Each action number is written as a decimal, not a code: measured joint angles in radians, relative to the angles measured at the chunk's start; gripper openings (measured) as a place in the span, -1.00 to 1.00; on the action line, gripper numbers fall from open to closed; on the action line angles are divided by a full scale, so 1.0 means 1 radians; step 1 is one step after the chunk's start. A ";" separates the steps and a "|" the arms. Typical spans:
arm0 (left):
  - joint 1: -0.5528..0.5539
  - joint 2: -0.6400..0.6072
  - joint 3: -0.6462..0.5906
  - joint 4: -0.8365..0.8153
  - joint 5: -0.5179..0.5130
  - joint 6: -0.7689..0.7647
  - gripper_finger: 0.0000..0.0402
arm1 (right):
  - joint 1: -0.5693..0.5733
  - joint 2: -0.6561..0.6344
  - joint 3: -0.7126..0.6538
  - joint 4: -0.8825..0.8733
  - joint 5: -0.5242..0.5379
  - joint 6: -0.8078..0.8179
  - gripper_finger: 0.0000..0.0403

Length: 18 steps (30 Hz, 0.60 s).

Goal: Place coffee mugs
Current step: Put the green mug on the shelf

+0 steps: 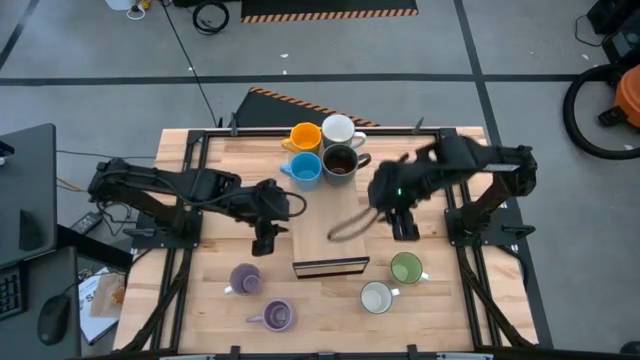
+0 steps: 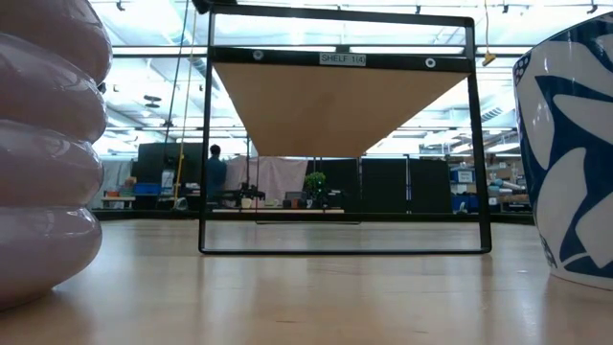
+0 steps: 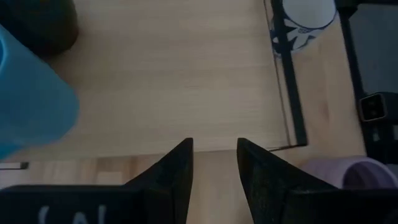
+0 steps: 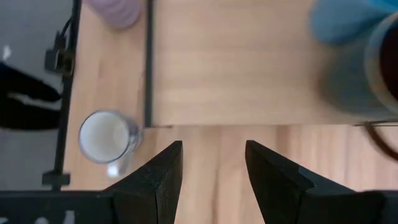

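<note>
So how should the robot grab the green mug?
The green mug stands upright, mouth open upward, handle sticking out toward the table's right edge. Probably best for the nearer right gripper to come straight down and pinch the rim on the side away from the handle.

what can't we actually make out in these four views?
- High view: the right gripper and the strip beside it are motion-blurred; what the strip is cannot be told.
- Low view: the ribbed lavender mug and the blue-patterned mug are cut off by the picture's edges; neither arm shows.
- Left wrist view: the light blue mug is cropped and blurred, handle unseen.
</note>
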<state>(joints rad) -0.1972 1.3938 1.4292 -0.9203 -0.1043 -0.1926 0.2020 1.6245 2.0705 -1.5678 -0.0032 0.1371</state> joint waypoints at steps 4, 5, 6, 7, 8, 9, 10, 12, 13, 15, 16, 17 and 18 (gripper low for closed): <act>-0.024 -0.002 0.000 0.000 -0.006 -0.017 -0.35 | 0.087 -0.005 -0.074 0.011 -0.001 0.035 -0.10; -0.028 -0.002 0.000 0.000 -0.006 -0.020 -0.35 | 0.108 -0.008 -0.099 0.021 -0.001 0.045 -0.10; -0.032 -0.003 0.000 0.000 -0.006 -0.022 -0.35 | 0.127 -0.016 -0.130 0.040 -0.001 0.058 -0.10; -0.033 -0.003 0.000 0.001 -0.007 -0.022 -0.35 | 0.146 -0.025 -0.164 0.062 -0.001 0.077 -0.10; -0.033 -0.002 0.000 0.000 -0.007 -0.022 -0.35 | 0.163 -0.037 -0.201 0.091 -0.001 0.100 -0.10; -0.032 -0.002 0.000 0.000 -0.007 -0.022 -0.35 | 0.180 -0.050 -0.241 0.125 -0.001 0.126 -0.10; -0.032 -0.002 0.000 0.000 -0.007 -0.022 -0.35 | 0.196 -0.063 -0.282 0.161 -0.001 0.156 -0.10; -0.032 -0.002 0.000 0.000 -0.007 -0.023 -0.35 | 0.224 -0.086 -0.364 0.221 -0.001 0.224 -0.10; -0.032 -0.002 0.000 0.000 -0.007 -0.026 -0.35 | 0.238 -0.093 -0.401 0.244 -0.001 0.260 -0.10; -0.032 -0.002 0.000 0.004 -0.015 -0.035 -0.35 | 0.269 -0.102 -0.470 0.280 -0.001 0.330 -0.10; -0.032 -0.002 0.002 0.004 -0.021 -0.037 -0.35 | 0.285 -0.105 -0.505 0.297 -0.001 0.361 -0.10; -0.033 -0.002 0.007 0.003 -0.028 -0.037 -0.35 | 0.302 -0.107 -0.535 0.313 -0.001 0.389 -0.10; -0.033 -0.002 0.016 0.004 -0.032 -0.036 -0.35 | 0.319 -0.108 -0.564 0.331 -0.002 0.416 -0.10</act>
<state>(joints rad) -0.2298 1.3914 1.4456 -0.9158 -0.1367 -0.2284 0.5209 1.5170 1.5069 -1.2370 -0.0050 0.5535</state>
